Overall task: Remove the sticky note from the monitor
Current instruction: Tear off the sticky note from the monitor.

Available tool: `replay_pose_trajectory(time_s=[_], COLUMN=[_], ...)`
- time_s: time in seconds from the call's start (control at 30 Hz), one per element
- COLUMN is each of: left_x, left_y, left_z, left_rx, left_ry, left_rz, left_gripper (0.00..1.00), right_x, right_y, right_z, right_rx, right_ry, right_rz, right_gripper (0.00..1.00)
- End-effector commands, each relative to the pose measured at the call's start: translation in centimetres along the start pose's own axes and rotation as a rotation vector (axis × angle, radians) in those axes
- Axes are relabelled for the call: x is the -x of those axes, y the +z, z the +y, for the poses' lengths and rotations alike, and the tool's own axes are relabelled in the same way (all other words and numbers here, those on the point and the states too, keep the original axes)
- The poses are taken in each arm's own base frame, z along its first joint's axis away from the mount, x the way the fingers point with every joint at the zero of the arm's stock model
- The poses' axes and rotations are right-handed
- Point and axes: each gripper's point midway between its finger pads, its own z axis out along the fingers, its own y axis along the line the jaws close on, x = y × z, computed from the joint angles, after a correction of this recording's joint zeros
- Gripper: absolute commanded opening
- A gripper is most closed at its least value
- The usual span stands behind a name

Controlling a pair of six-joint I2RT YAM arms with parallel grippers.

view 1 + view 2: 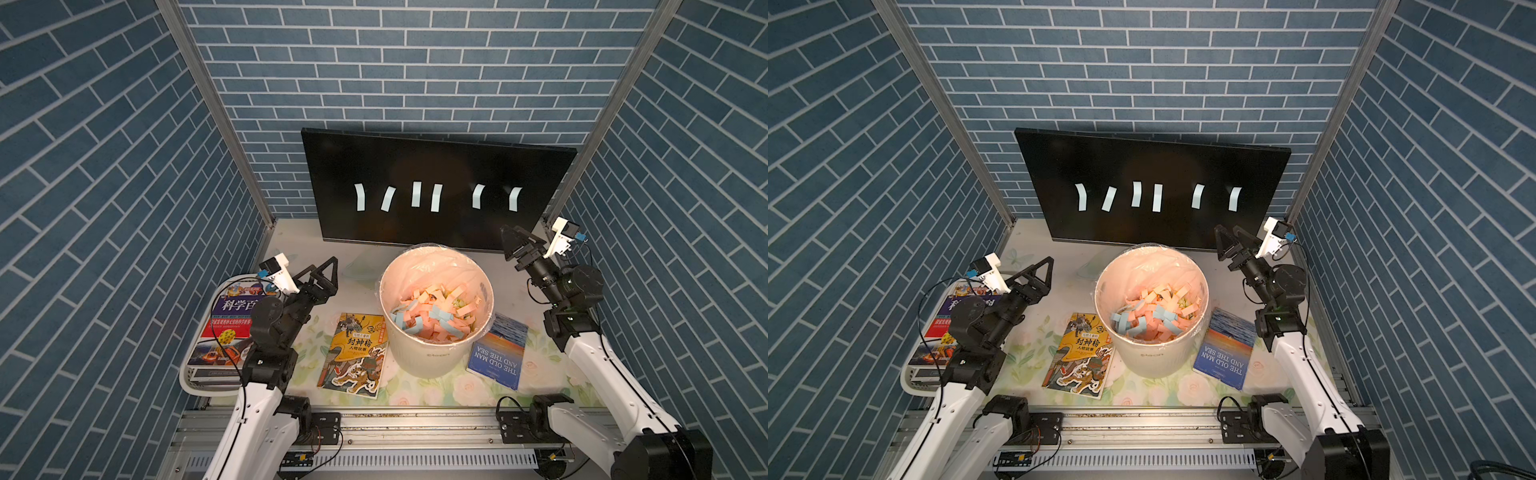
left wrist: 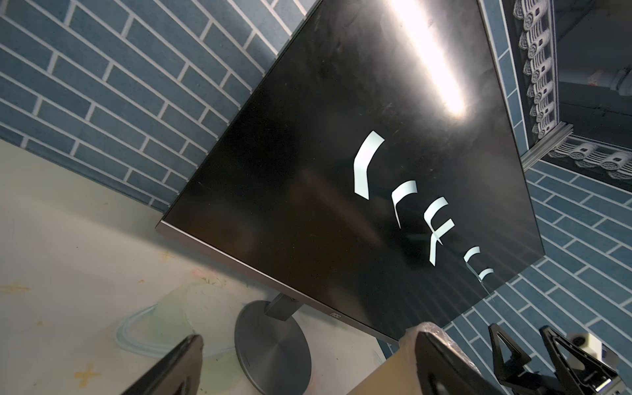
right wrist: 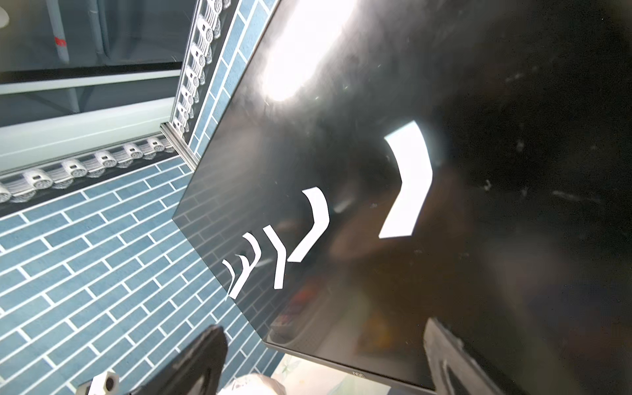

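By the monitor (image 1: 415,166), R gripper (image 1: 515,237) gapes empty; L gripper (image 1: 323,270) wide too. Best: pinch nearest note (image 1: 515,198) by loose end, peel slow.

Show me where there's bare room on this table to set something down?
Bare tablecloth lies back-left, between the monitor and the left end effector; also front-right, beyond the blue book. The middle is crowded: bin, yellow book.

Dim booth, overhead light; top views sharp.
Strong white glare streak on the monitor (image 2: 307,171) in left wrist view, wider bloom in right wrist view; sticky notes (image 3: 407,181) blown out white there. Near foreground soft, unfocused. Brick lines (image 1: 83,124) bowed toward edges in both top views.
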Motion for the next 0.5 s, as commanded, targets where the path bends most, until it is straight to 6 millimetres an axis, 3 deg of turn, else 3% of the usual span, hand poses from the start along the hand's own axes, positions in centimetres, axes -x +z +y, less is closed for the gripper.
replay_pose_trajectory(time_s=[0.0,0.47], left_x=[0.6,1.4], left_y=[-0.3,-1.2], left_z=[-1.9,-3.1], left_rx=[-0.062,-0.078], left_ry=[0.010,0.020], left_rz=[0.008,0.003], left_gripper=[1.00,1.00], right_x=[2.4,4.9], right_y=[0.8,2.2], right_z=[1.7,-1.9], right_rx=[0.062,-0.022], right_ry=[0.068,0.309], right_rz=[-0.063,-0.198], right_gripper=[0.93,0.80])
